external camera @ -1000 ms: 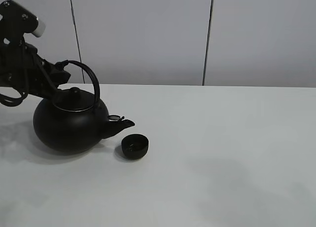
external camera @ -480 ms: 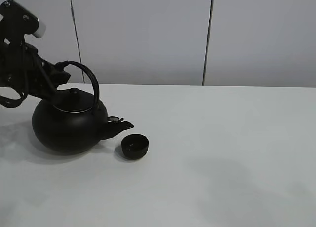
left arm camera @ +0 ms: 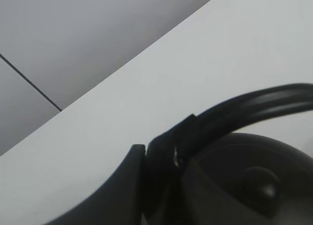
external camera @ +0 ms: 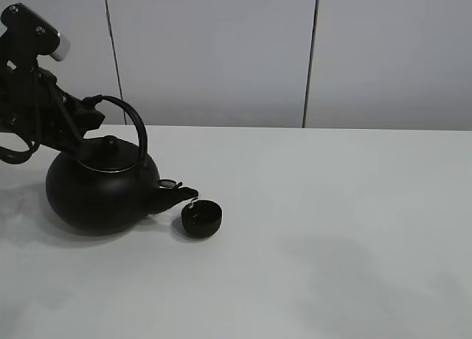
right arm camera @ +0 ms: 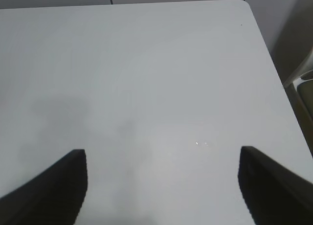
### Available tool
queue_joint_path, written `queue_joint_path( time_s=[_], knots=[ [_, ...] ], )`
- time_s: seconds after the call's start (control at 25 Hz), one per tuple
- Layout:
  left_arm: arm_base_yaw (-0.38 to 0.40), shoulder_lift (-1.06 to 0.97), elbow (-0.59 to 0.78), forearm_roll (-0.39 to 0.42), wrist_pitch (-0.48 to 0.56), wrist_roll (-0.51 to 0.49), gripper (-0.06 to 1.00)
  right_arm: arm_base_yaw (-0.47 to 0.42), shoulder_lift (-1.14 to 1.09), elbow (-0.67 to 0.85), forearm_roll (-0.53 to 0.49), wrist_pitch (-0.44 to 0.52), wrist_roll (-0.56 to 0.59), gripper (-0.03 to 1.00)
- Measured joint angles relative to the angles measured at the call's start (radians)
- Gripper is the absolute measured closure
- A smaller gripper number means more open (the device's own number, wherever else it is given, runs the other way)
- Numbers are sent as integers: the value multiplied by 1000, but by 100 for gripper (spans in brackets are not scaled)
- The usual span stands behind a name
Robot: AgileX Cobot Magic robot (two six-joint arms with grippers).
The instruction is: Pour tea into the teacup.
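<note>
The large round black kettle (external camera: 99, 195) is tilted forward on the white table (external camera: 332, 206), with its spout (external camera: 179, 196) over the rim of the teacup (external camera: 201, 217). The teacup is tiny, low and black and stands just right of the kettle. A thin light streak shows between spout and cup. My left gripper (external camera: 94, 108) is shut on the kettle's arched handle (external camera: 133, 121). The left wrist view shows the gripper (left arm camera: 161, 154) clamped on the handle (left arm camera: 244, 107) above the lid knob (left arm camera: 261, 182). My right gripper (right arm camera: 161, 186) is open and empty over bare table; the exterior high view does not show it.
A grey panelled wall (external camera: 221, 51) stands behind the table's far edge. In the right wrist view the table's corner and right edge (right arm camera: 259, 39) show, with a chair-like object (right arm camera: 303, 83) beyond it.
The kettle has shifted slightly left and tipped further forward. Its spout has come down to the teacup's rim, and a thin streak now shows there. The teacup has not moved.
</note>
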Motion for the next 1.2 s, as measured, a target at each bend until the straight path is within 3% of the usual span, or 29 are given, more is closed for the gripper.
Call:
queue_joint_path(
  time_s=[0.6, 0.8, 1.2],
  knots=[
    [-3, 0, -17, 1, 0, 24, 83, 0, 0, 0, 0, 0, 0, 39],
    [-8, 1, -23, -16, -1, -12, 83, 0, 0, 0, 0, 0, 0, 39],
    [-8, 1, 7, -185, -112, -85, 83, 0, 0, 0, 0, 0, 0, 39]
  ],
)
